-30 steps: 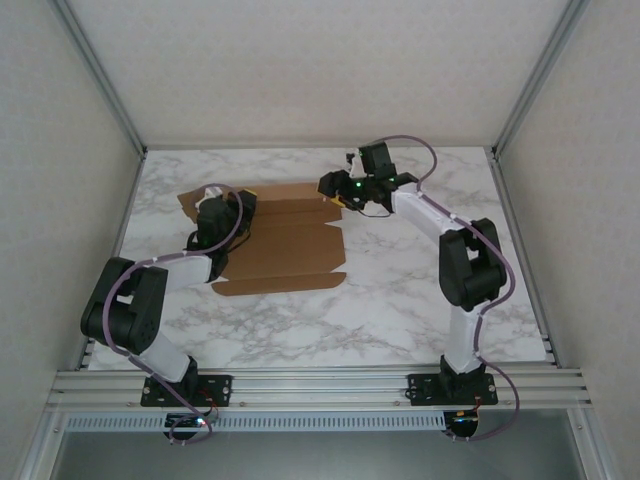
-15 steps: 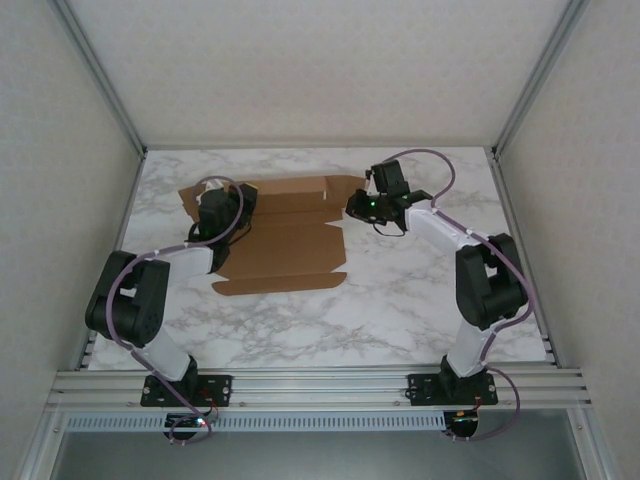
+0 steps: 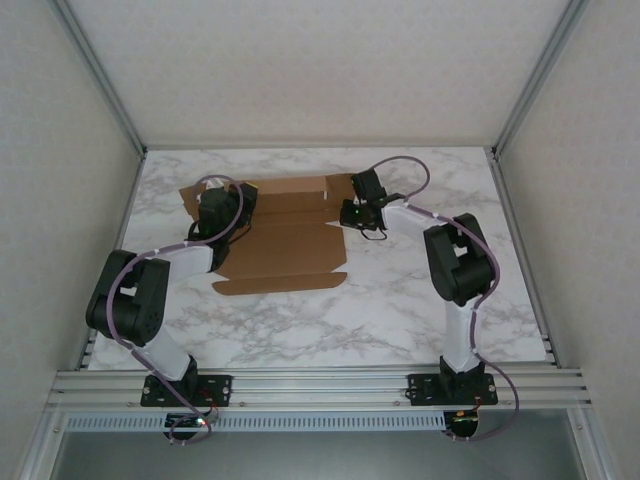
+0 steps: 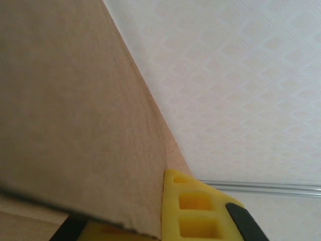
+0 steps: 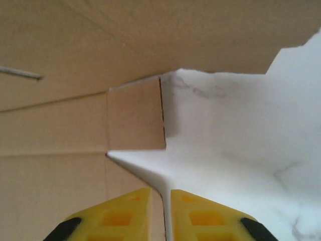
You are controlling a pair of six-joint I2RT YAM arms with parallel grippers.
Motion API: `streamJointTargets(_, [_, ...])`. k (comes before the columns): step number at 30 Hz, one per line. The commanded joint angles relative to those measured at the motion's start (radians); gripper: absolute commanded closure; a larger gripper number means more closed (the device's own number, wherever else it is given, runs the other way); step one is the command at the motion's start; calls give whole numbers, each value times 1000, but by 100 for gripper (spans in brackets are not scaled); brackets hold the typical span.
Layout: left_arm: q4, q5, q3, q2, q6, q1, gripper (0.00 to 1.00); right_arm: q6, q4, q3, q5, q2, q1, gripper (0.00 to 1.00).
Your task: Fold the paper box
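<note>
You are looking at the paper box as a flat brown sheet lying on the far left half of the marble table, with its flaps spread and only the far wall standing yet.

Your left gripper is staying put over the sheet's left side, just as it was 1 second ago. From the left wrist camera, 1 yellow finger is pressing against a cardboard panel that is rising steeply past the lens, with a sliver of yellow showing beneath the panel's other face. So that hand is pinching the far wall and holding it up.

The change is all on your right. Over the last second the right gripper has been dropping from a raised pose beyond the sheet's far right corner and settling low at its right edge, with the elbow tucking in. Its fingers, spread 1 second ago, are now drawn almost together, with a thin slit between them. In the right wrist view they are sitting right at the sheet's edge, below a small square tab. You can tell from here that no cardboard is caught in that slit.

This probably means you are taking hold of the right side to match the left, so the folding is barely starting.
</note>
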Motion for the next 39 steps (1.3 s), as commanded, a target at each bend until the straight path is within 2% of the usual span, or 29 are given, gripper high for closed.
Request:
streamJointTargets(1, [-96,34,12,23,23,5,98,8,-12,55,108,47,0,89])
streamJointTargets(8, [-138,48,30,18,51,5,98,22,-92,143,135,139,1,95])
streamJointTargets(18, [-125,92,43,52,32,5,98,83,-23,172,-32,196,13,92])
streamJointTargets(28, [-120,101,26,39,16,5,98,239,213,85,-230,163,15,88])
streamJointTargets(39, [-134,94,14,18,6,5,97,344,458,-35,-311,120,14,87])
